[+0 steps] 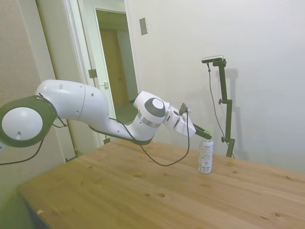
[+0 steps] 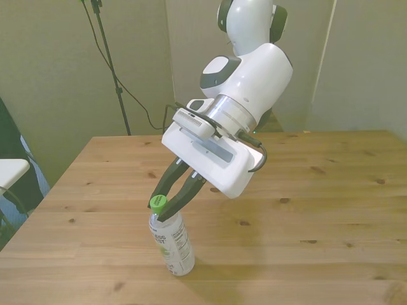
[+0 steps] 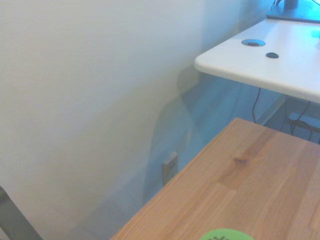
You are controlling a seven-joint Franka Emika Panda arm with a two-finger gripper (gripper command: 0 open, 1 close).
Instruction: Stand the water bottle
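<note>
Bottle upright on worktop, base down. Claw pinched on green cap. Risk: letting go w/ sideways drag could tip it.

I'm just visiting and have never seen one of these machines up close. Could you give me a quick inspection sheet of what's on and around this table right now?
Surface: wooden table of light planks with dark knots.
Job's things: small slim plastic water bottle with a bright green cap and a white-grey printed label; base on the table, leaning a little in the front view.
Clutter: nothing seen.
Grippers: two-finger gripper on the white arm, its dark fingers closed on the bottle's cap.
Cables: a black cable loops under the arm's wrist.
Surroundings: pale walls, an open doorway behind the arm, and a white tabletop beyond the table's edge.
</note>
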